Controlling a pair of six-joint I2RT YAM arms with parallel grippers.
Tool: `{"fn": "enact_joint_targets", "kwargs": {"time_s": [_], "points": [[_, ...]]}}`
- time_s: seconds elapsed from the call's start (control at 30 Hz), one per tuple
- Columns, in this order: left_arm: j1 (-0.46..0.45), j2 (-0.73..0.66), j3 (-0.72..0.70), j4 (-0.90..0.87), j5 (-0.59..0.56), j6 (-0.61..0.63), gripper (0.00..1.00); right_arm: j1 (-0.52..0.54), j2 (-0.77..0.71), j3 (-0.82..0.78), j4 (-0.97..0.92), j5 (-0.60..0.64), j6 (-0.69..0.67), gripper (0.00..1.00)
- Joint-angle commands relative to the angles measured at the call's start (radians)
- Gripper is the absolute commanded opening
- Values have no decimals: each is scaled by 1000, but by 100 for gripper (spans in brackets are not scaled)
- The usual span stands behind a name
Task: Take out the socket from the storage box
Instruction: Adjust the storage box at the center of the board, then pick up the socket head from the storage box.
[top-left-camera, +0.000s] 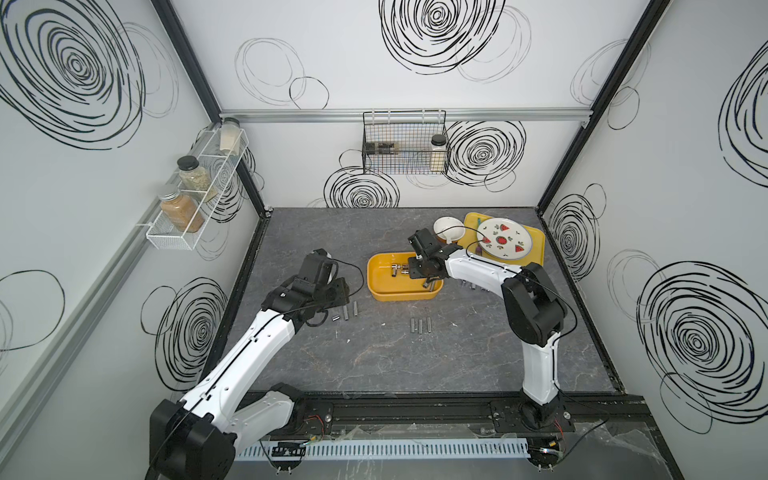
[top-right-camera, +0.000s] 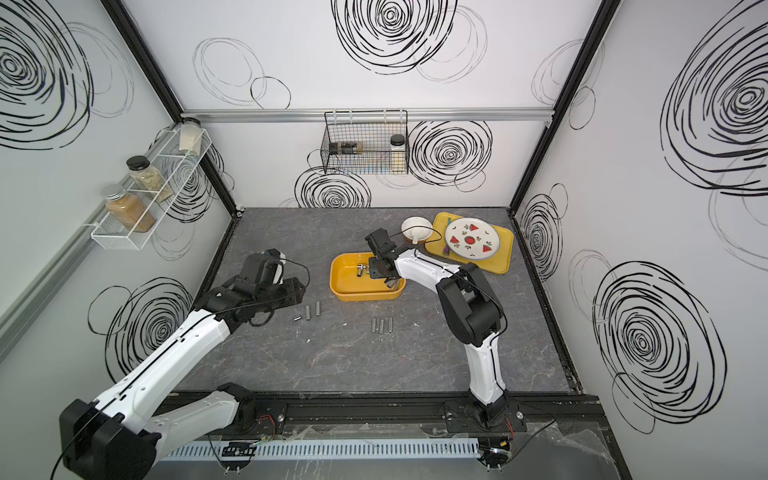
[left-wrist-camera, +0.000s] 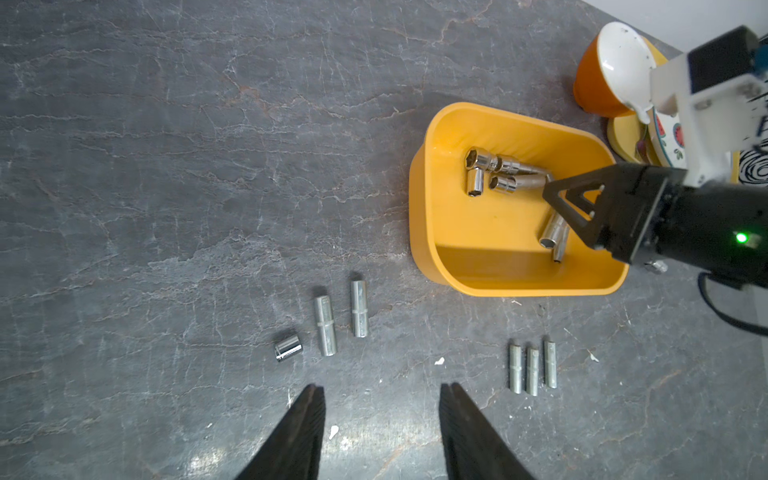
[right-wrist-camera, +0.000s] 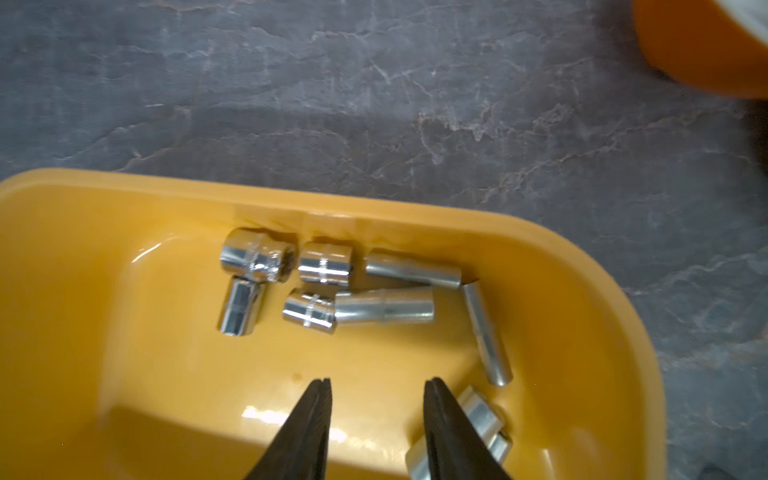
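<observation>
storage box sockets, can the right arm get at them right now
Probably yes: the right pincer hangs open over the storage box, which has no lid, and the sockets lie on its floor ahead of it.

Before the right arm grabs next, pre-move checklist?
1. Right gripper open and empty: ok.
2. Right gripper over the storage box: ok.
3. Sockets in the box to pick: ok, several.
4. A socket lined up between the right fingers: not ok, nearest socket lies beside one finger.
5. Left gripper apart from the box: ok, open over the table.
6. Fingertip height above the box floor: cannot tell.
</observation>
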Motion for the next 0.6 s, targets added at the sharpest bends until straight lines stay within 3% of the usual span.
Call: {"fn": "enact_joint_targets", "kwargs": {"time_s": [0.0,0.3,0.57], "points": [[-15,-34,-11,36,-6,24,52,-7,26,71,-60,27,-97,42],[-14,12,-7,42,40,45,53,-26,102,161,-112,67,-479,46],[-14,27,-7,48,69,51,52,-39,151,202,-147,-13,-652,44]]}}
